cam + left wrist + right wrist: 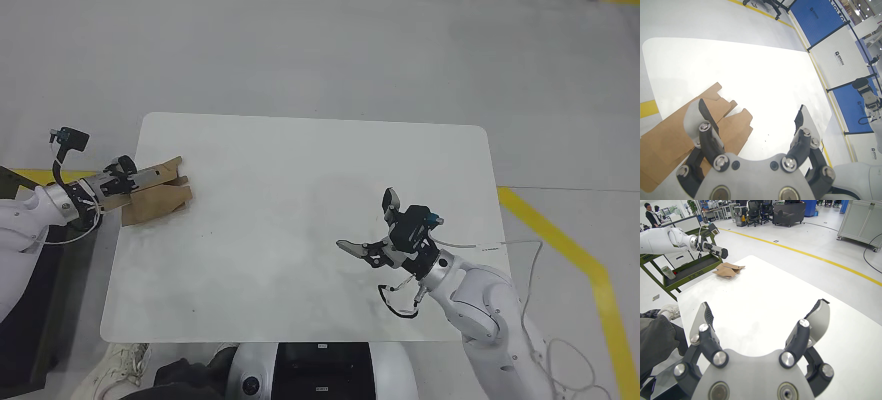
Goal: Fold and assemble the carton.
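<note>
1. Cardboard carton, a brown die-cut blank with notched flaps, lies unassembled at the left edge of the white table. One end hangs past the rim, and the panels rest loosely on one another with a few flaps slightly raised.
2. Handling, as it appears: the sheet looks light and thin. It should stay stiff across each panel yet hinge readily at its creases. It would likely skid on the smooth table if pushed, and it would dent or kink under a hard pinch.
3. Best hold, by this view: the overhanging end offers a free edge that a finger could get beneath. A pinch on a broad panel close to a crease seems safer than one on the narrow tabs, which would probably buckle.
4. Left tool hangs well above the carton with its jaws spread wide and nothing between them. Both fingers sit over the cardboard. The right wrist view shows a gap between this tool and the sheet.
5. Right tool, its jaws also wide apart and empty, is poised over bare table toward the right front, well apart from the carton.
</note>
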Available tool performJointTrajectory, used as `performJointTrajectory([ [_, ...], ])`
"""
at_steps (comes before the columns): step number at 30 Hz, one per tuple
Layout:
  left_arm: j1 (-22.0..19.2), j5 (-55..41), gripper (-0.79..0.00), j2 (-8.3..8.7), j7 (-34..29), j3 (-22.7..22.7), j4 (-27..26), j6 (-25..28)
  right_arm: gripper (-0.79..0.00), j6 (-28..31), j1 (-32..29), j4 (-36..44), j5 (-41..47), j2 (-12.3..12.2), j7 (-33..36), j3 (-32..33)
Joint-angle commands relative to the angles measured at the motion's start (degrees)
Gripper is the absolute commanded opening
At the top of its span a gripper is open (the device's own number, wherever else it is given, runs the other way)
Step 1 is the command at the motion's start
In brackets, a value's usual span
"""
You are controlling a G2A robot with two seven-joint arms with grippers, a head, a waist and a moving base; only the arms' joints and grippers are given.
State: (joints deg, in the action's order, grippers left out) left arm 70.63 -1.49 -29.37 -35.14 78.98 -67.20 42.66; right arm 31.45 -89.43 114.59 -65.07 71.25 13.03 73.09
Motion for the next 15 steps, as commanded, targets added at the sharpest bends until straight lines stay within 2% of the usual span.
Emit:
performJointTrajectory([
  [1,0.25,-3.34,0.000,-0.08,-2.87,-0.14,0.93,0.23,0.000,0.00,0.00,0.00,0.00,0.00,0.00,0.00],
  [3,-0.25,-12.44,0.000,-0.03,-11.76,-0.51,3.17,1.26,0.000,0.00,0.00,0.00,0.00,0.00,0.00,0.00],
  [7,-4.16,-26.36,0.000,-0.02,-26.47,0.09,11.82,-0.77,0.000,0.00,0.00,0.00,0.00,0.00,0.00,0.00],
  [10,-6.75,-30.62,0.000,-0.26,-30.14,-0.25,17.45,-3.64,0.000,0.00,0.00,0.00,0.00,0.00,0.00,0.00],
  [15,-10.86,-31.16,0.000,-0.85,-31.41,-1.68,25.49,-4.92,0.000,0.00,0.00,0.00,0.00,0.00,0.00,0.00],
])
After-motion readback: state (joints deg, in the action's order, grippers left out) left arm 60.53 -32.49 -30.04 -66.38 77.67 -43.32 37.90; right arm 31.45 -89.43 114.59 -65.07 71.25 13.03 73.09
